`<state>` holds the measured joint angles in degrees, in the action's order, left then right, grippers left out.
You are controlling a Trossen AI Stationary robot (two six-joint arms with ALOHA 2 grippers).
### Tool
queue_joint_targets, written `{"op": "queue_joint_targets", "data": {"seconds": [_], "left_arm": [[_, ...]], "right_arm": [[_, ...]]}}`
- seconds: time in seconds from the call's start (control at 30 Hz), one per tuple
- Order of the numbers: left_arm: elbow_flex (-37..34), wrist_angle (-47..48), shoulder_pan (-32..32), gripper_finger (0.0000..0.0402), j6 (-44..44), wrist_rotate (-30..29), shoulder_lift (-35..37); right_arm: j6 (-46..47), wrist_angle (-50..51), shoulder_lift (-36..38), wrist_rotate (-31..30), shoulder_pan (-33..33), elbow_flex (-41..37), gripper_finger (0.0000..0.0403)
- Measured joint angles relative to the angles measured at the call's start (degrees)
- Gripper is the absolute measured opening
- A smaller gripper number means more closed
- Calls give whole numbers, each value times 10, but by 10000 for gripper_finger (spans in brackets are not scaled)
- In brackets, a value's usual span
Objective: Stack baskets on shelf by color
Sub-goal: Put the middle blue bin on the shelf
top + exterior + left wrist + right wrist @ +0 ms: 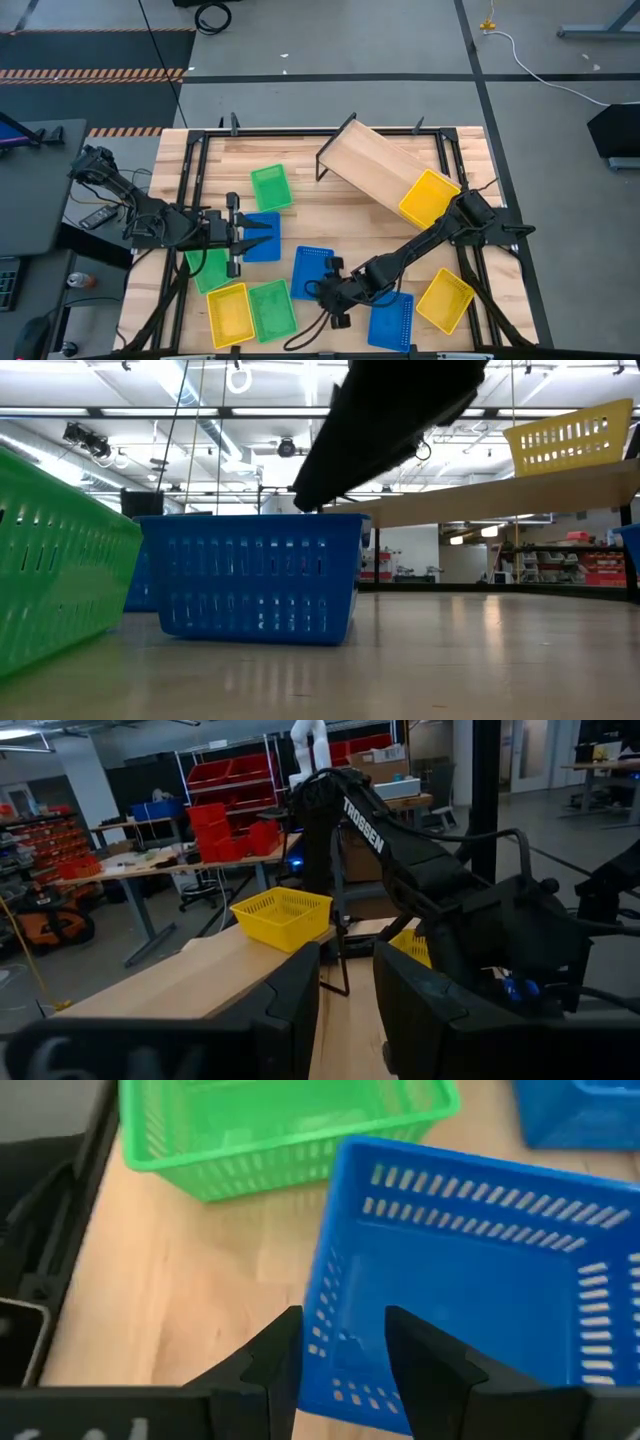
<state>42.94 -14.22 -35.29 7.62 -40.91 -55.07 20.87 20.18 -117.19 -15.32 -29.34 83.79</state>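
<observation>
Three blue baskets (262, 237), (312, 272), (391, 320), three green baskets (271, 187), (207, 268), (272, 308) and two yellow baskets (228, 312), (445, 298) lie flat on the table. A third yellow basket (430, 195) sits on the lower end of the tilted wooden shelf (370, 160). My right gripper (343, 1350) is open at the middle blue basket (470, 1280), one finger outside its corner and one over its inside. My left gripper (252, 236) hovers open above another blue basket, empty in its wrist view (347, 1010).
The shelf stands slanted across the table's far right part on thin black legs (322, 165), its upper end bare. A black frame (190, 180) runs along the table's edges. Bare tabletop (340, 215) lies between the shelf and the middle baskets.
</observation>
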Motion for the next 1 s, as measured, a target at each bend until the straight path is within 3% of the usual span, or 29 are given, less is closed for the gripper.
{"op": "queue_joint_targets", "data": {"seconds": [0.5, 0.83, 1.0], "left_arm": [[0, 0, 0, 105, 0, 0, 0], [-1, 5, 0, 105, -10, 0, 0], [-1, 6, 0, 105, -10, 0, 0]], "right_arm": [[56, -10, -7, -33, -22, 0, 236], [55, 7, -58, -30, -23, 0, 222], [53, 8, -45, -33, -17, 0, 187]]}}
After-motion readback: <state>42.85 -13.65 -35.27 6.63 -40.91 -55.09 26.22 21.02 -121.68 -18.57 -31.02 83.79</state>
